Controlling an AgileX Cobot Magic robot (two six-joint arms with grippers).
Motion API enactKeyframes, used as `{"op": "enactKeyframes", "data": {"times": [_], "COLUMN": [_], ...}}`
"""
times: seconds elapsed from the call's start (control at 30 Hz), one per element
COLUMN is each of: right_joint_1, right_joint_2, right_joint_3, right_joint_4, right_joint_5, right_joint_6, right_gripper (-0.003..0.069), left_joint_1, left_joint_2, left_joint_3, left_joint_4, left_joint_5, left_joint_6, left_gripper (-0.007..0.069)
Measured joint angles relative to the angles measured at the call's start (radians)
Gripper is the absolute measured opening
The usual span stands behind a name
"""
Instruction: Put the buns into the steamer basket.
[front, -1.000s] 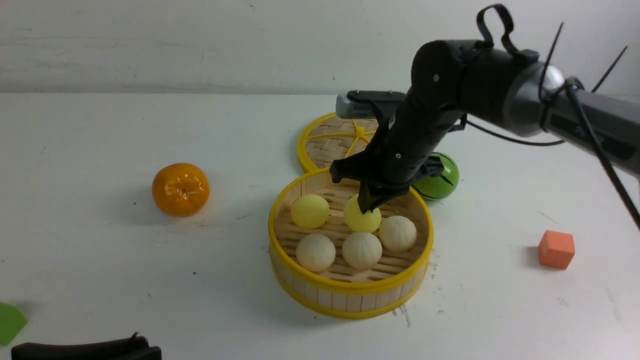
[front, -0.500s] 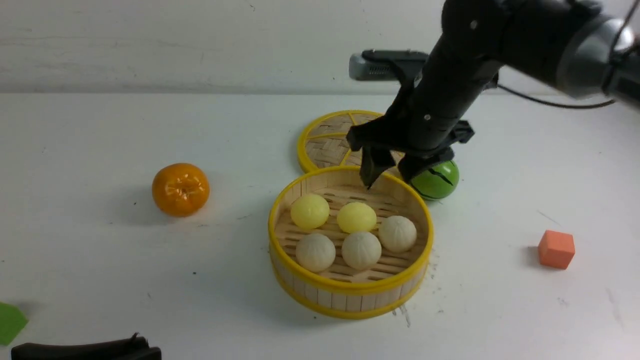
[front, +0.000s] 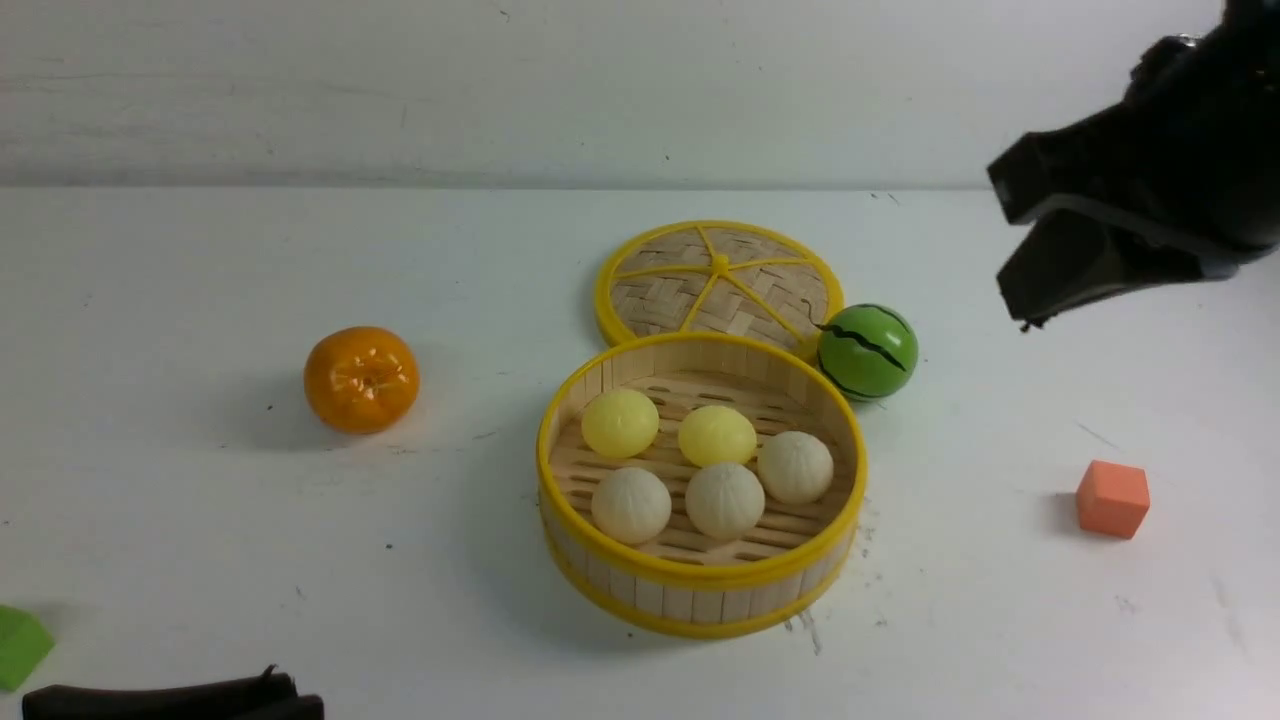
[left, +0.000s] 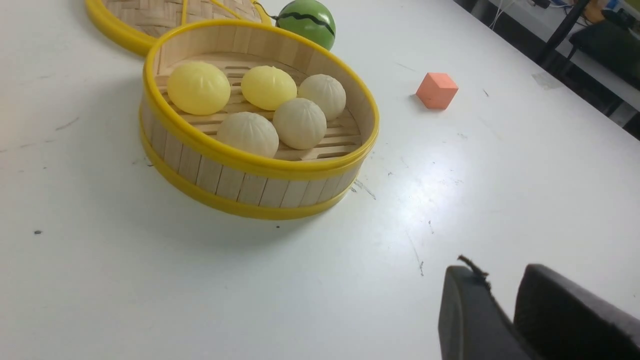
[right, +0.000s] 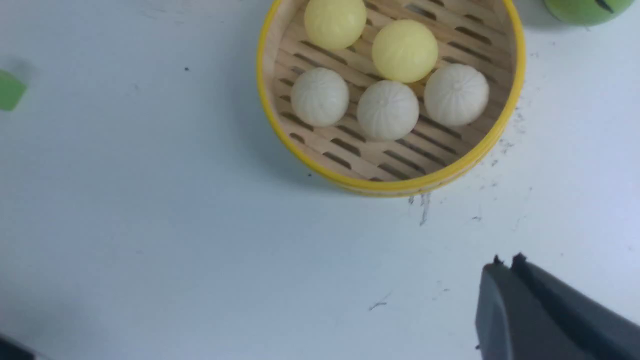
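- The front view looks forward from the robot's side, slightly down across the white table (front: 200, 560), wall behind.
- The left wrist view sits low and close, facing obliquely over the steamer basket (left: 240, 165).
- The right wrist view looks almost straight down from higher up.
- All three share the steamer basket and its buns (right: 387, 110).

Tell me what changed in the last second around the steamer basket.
The right gripper let go of the rear yellow bun, lifted out of the steamer basket and pulled back to the right; its jaws are now shut and empty. That bun settled slightly. The other four buns, lid, green ball, orange and cube stayed put.
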Motion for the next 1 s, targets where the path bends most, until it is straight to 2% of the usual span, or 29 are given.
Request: {"op": "enactKeyframes", "data": {"times": [0.3, 0.47, 0.57, 0.67, 0.77, 0.8, 0.83, 0.87, 1.0], "right_joint_1": [0.000, -0.045, -0.114, -0.228, -0.333, -0.333, -0.373, -0.384, -0.438], "right_joint_2": [-0.106, -0.227, -0.454, -0.737, -0.966, -0.966, -1.076, -1.117, -1.255], "right_joint_3": [0.006, 0.134, 0.390, 0.798, 1.116, 1.116, 1.273, 1.340, 1.506], "right_joint_4": [0.062, -0.081, -0.157, -0.239, -0.269, -0.269, -0.254, -0.246, -0.208], "right_joint_5": [0.001, -0.053, -0.256, -0.521, -0.733, -0.733, -0.810, -0.833, -0.867], "right_joint_6": [0.000, -0.030, -0.094, -0.150, -0.166, -0.166, -0.164, -0.159, -0.113], "right_gripper": [-0.0020, -0.0020, -0.0020, -0.0020, -0.0020, -0.0020, -0.0020, -0.0020, -0.0020], "left_joint_1": [0.000, 0.000, 0.000, 0.000, 0.000, 0.000, 0.000, 0.000, 0.000], "left_joint_2": [0.000, 0.000, 0.000, 0.000, 0.000, 0.000, 0.000, 0.000, 0.000], "left_joint_3": [0.000, 0.000, 0.001, 0.001, 0.001, 0.001, 0.001, 0.001, 0.001], "left_joint_4": [0.000, 0.000, 0.000, 0.000, 0.000, 0.000, 0.000, 0.000, -0.001], "left_joint_5": [0.000, 0.000, 0.001, 0.001, 0.001, 0.001, 0.001, 0.001, 0.008], "left_joint_6": [0.000, 0.000, 0.000, 0.000, 0.000, 0.000, 0.000, 0.000, 0.000], "left_gripper": [0.0155, 0.0162, 0.0165, 0.0165, 0.0169, 0.0169, 0.0173, 0.0173, 0.0181]}}
